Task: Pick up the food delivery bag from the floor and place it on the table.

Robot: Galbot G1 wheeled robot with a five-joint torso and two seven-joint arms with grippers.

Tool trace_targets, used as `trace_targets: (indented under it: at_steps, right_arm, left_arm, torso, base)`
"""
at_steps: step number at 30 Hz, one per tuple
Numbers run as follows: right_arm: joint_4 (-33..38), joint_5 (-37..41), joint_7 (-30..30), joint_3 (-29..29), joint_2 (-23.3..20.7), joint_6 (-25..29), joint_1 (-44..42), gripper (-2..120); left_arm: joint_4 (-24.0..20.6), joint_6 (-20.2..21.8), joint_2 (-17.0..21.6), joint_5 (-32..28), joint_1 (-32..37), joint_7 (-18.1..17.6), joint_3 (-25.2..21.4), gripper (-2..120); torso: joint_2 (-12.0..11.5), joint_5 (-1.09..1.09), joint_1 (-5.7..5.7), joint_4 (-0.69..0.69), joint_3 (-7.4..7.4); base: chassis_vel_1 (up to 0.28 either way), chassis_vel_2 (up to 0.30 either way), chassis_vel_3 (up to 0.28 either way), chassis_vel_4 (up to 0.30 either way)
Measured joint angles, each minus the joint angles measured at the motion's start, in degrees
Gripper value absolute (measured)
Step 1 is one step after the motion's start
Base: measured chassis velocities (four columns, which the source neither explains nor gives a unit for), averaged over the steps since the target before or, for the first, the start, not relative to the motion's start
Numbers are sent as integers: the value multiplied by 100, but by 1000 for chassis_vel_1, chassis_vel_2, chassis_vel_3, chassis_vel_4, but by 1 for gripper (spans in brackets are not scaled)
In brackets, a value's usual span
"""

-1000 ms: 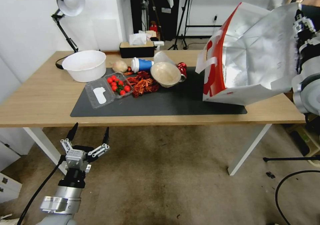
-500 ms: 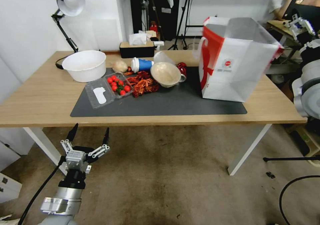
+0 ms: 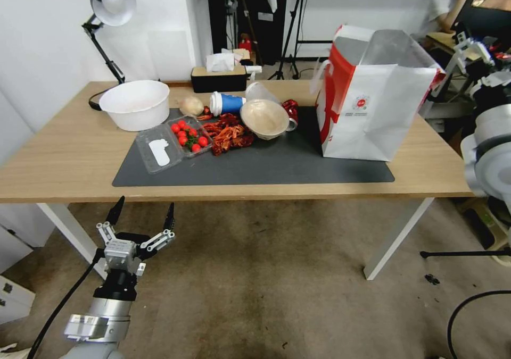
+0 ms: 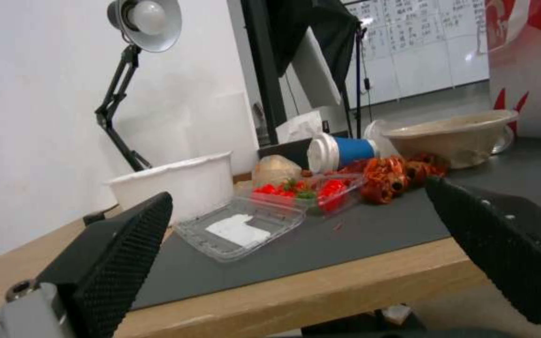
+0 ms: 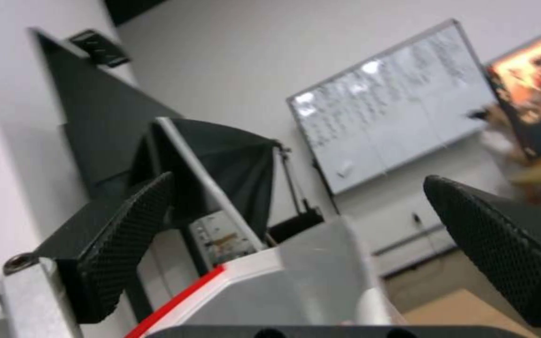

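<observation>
The right gripper (image 3: 472,42) hangs just beyond the right end of the table (image 3: 64,162), beside the top of the food delivery bag (image 3: 372,103) but apart from it. Its fingers are spread wide with nothing between them, as the right wrist view shows: two black ribbed pads (image 5: 127,244) frame the bag's foil-lined rim (image 5: 296,277) below. Much of the right arm is cut off by the edge of the head view.

The left gripper (image 3: 141,215) hangs low over the floor (image 3: 266,274) in front of the table's near edge, its two fingers also apart and empty.

The one bag stands upright on the table's right part, its base partly on the dark grey mat (image 3: 255,165) and partly on bare wood. Its mouth gapes open, showing silver lining; one red side panel faces left, and a small round red logo sits on the white front. Its far side and the table behind it are hidden.

One white bowl stands on the bare wood left of the mat; on the mat's left half lie one clear clamshell box (image 3: 173,141) holding small red tomatoes, a heap of red crayfish (image 3: 229,134) too tangled to count, one blue cup (image 3: 226,103) on its side, and one beige bowl (image 3: 264,118) tipped toward the camera. One desk lamp (image 3: 109,2) stands at the far left corner.
</observation>
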Motion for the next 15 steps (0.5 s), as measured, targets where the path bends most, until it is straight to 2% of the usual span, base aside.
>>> trace_targets:
  at_steps: [2,5,6,9,15]
  right_arm:
    - [51,-97,-152,39,19,43,-99,100]
    - [306,-436,-746,223,160,172,-517,100]
    - [306,-436,-746,223,160,172,-517,100]
    - [525,-862,-1438,492,369,276,-1048,100]
    - [791,-1310,-2109,763,715,391,-1796,100]
  left_arm:
    - [1,0,1,-2,-2,-2,0,100]
    - [2,0,5,-5,-3,-10,-2,100]
    - [2,0,5,-5,-3,-10,-2,100]
    - [3,-1,18,-21,-2,-13,-12,100]
    - [20,-1,21,-28,-7,-10,-14,100]
  torso:
    - [0,1,0,-1,0]
    - [0,0,0,0,0]
    - [0,0,0,0,0]
    - [0,0,0,0,0]
    - [0,1,0,-2,0]
  base:
    - [0,0,0,0]
    - [0,0,0,0]
    - [0,0,0,0]
    - [0,0,0,0]
    - [0,0,0,0]
